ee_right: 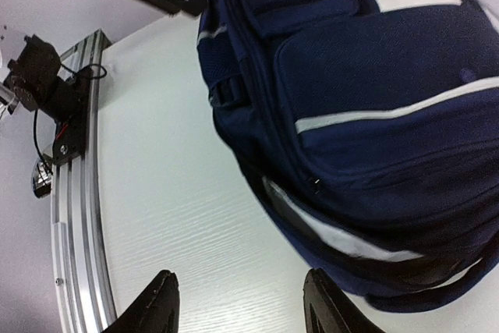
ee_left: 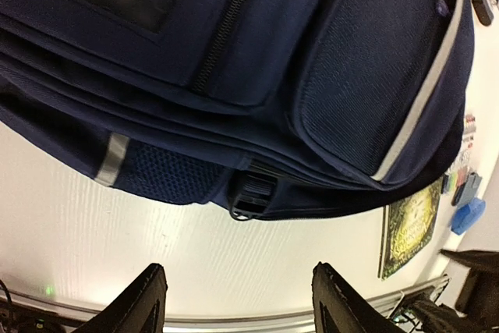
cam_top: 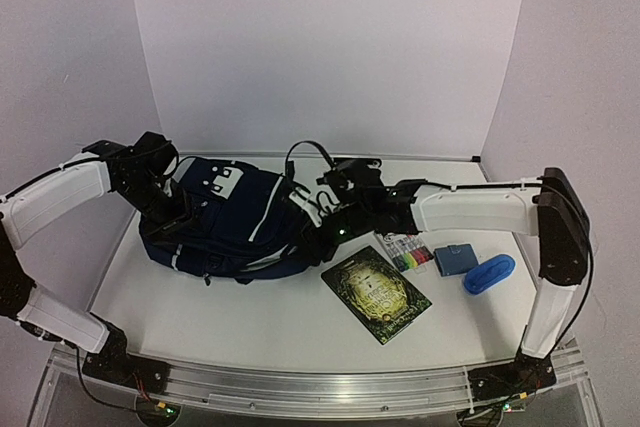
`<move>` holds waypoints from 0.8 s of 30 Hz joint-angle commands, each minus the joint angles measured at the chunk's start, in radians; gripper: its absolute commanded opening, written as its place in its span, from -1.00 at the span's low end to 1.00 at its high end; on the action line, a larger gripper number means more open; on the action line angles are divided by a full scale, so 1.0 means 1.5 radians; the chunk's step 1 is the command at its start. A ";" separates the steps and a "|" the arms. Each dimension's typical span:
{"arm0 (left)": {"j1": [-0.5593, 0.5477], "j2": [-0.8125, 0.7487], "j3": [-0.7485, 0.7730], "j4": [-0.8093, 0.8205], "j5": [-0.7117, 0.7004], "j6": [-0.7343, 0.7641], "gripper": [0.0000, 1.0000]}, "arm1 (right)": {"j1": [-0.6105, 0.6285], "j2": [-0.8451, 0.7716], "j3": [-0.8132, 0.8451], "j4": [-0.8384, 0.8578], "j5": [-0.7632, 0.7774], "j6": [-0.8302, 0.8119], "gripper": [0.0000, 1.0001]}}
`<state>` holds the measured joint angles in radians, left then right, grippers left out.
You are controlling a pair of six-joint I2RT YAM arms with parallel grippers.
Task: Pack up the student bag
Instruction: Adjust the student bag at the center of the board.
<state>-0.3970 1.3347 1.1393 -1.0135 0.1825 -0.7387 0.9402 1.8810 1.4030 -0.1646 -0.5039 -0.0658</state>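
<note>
Student bag point(cam_top: 225, 219) lies flat on surface point(cam_top: 250, 317), main zip apparently open. Left end effector point(ee_left: 234, 298) and right end effector point(ee_right: 238, 298) flank it, both spread wide, empty. Risk: tugging the limp fabric could drag the whole bag into book point(cam_top: 377, 294).

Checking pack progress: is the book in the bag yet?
No, the book lies flat on the table, beside the student bag.

the student bag point(cam_top: 225, 217) is viewed from high above its near side; both wrist views are held close beside it, its striped front pocket being shared.
</note>
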 commanded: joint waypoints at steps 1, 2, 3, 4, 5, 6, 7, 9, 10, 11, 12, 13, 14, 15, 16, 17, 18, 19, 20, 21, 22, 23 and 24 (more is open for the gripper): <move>0.013 0.016 -0.007 0.007 -0.021 0.005 0.28 | 0.007 0.067 -0.020 0.009 0.057 0.035 0.01; 0.015 0.028 -0.002 0.012 -0.012 0.010 0.28 | 0.004 0.092 -0.003 0.008 0.077 0.035 -0.01; 0.017 0.040 0.004 0.016 -0.004 0.016 0.28 | 0.000 0.115 0.015 0.008 0.093 0.035 -0.03; 0.018 0.051 0.012 0.019 0.003 0.022 0.28 | -0.007 0.136 0.035 0.008 0.103 0.035 -0.04; 0.020 0.060 0.020 0.020 0.006 0.027 0.28 | -0.016 0.152 0.054 0.007 0.109 0.038 -0.05; 0.022 0.067 0.026 0.023 0.010 0.031 0.27 | -0.024 0.168 0.074 0.007 0.115 0.037 -0.06; 0.025 0.071 0.028 0.027 0.016 0.033 0.27 | -0.033 0.184 0.094 0.006 0.124 0.031 -0.06; 0.038 0.072 0.029 0.034 0.031 0.034 0.27 | -0.051 0.213 0.135 0.005 0.150 0.016 -0.07; 0.044 0.071 0.029 0.037 0.039 0.036 0.27 | -0.062 0.226 0.154 0.003 0.161 0.011 -0.07; 0.049 0.071 0.031 0.037 0.043 0.040 0.27 | -0.074 0.236 0.171 0.002 0.172 0.008 -0.07; 0.054 0.071 0.034 0.035 0.044 0.045 0.27 | -0.086 0.244 0.188 0.000 0.185 0.006 -0.07; 0.059 0.074 0.040 0.029 0.044 0.053 0.27 | -0.097 0.247 0.197 0.000 0.200 0.001 -0.06; 0.064 0.078 0.046 0.024 0.044 0.061 0.27 | -0.107 0.249 0.205 0.000 0.214 -0.005 -0.05; 0.069 0.082 0.053 0.023 0.045 0.067 0.27 | -0.116 0.246 0.208 0.000 0.224 -0.009 -0.04; 0.074 0.086 0.060 0.022 0.046 0.073 0.27 | -0.125 0.240 0.208 0.001 0.230 -0.012 -0.03; 0.077 0.091 0.069 0.020 0.047 0.079 0.27 | -0.133 0.229 0.204 0.001 0.228 -0.012 -0.01; 0.080 0.097 0.077 0.017 0.047 0.085 0.27 | -0.143 0.218 0.198 0.000 0.222 -0.012 0.00; 0.081 0.104 0.084 0.015 0.045 0.091 0.27 | -0.148 0.201 0.187 0.001 0.216 -0.011 0.01; 0.083 0.111 0.091 0.013 0.043 0.097 0.27 | -0.152 0.179 0.172 0.001 0.205 -0.009 0.02; 0.085 0.116 0.096 0.012 0.042 0.101 0.27 | -0.155 0.154 0.153 0.001 0.190 -0.006 0.05; 0.090 0.121 0.099 0.015 0.042 0.104 0.27 | -0.155 0.132 0.137 0.001 0.175 -0.001 0.08; 0.095 0.128 0.099 0.019 0.044 0.107 0.28 | -0.155 0.111 0.120 0.001 0.160 0.007 0.11; 0.098 0.134 0.098 0.025 0.046 0.108 0.28 | -0.155 0.089 0.103 0.001 0.143 0.017 0.14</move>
<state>-0.2705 1.5035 1.2447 -0.9875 0.2412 -0.6212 0.6898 2.1891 1.6220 -0.1766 -0.2260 -0.0649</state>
